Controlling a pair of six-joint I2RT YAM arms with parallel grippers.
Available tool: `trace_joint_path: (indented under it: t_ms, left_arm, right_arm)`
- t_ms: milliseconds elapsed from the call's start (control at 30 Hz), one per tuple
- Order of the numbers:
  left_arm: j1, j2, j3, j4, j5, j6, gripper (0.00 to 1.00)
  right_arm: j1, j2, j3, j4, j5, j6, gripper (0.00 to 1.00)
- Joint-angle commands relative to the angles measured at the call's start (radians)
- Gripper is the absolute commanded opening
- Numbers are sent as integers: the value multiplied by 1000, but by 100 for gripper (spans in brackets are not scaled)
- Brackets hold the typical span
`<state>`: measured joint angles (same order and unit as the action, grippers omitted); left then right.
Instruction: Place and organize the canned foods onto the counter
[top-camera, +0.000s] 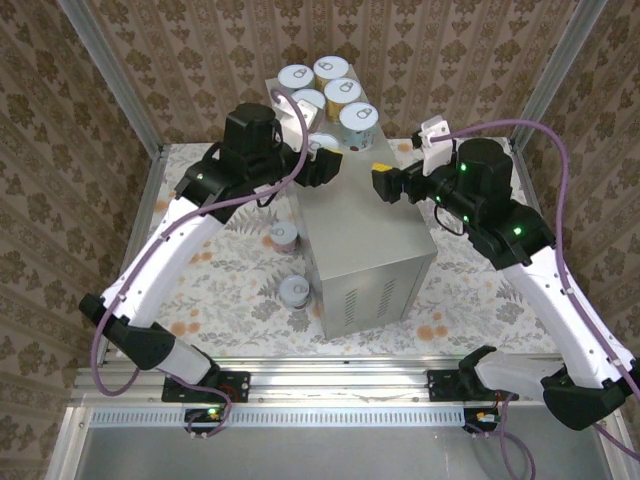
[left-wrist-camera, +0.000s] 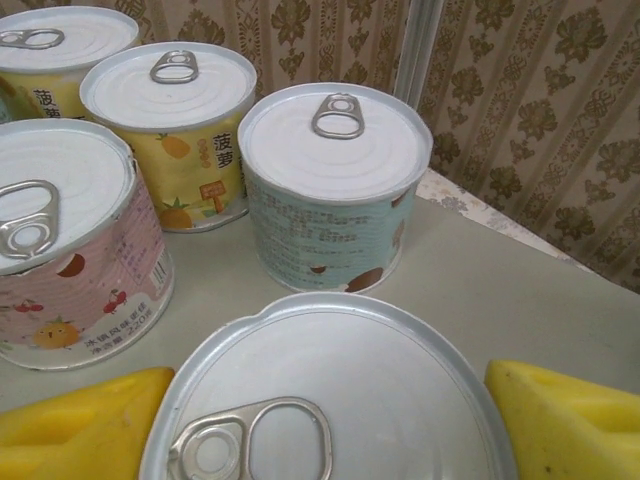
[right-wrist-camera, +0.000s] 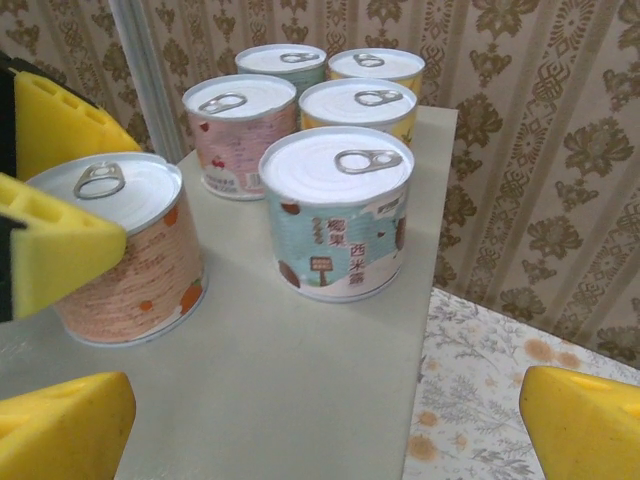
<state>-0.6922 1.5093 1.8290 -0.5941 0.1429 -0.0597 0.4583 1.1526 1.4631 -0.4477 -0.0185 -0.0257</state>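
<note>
Several cans cluster at the far end of the grey counter: blue, pink and yellow labels among them. An orange-labelled can stands upright on the counter just in front of them. My left gripper is open, its yellow pads close on either side of this can, whose lid lies between them. My right gripper hovers open over the counter's right side with nothing between its fingers. Two more cans stand on the floral cloth left of the counter.
The near half of the counter top is bare. Its vented end face points toward the arm bases. A metal frame post and patterned walls close in the back and sides.
</note>
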Motion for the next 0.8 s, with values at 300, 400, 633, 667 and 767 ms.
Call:
trace_joint_path:
  t_ms: [300,400,633,667,767]
  left_arm:
    - [60,-40,-92,58,52,-68,100]
    - [38,-85,-160,100,36,-83,100]
    - [22,-150,-210,97,-19,-68,100]
    - [22,-150,-214,101,-7,-62,98]
    - [22,-144,-220,116,14,-58,95]
  right_arm:
    - [-52,66,102,40,-31,113,100]
    - [-52,49,116,32,1,133,100]
    - [-52,56,186,-42,15,127,100]
    - [-51,53,183,-39,18,125,100]
    - [-52,55,187,-46,33,106,100]
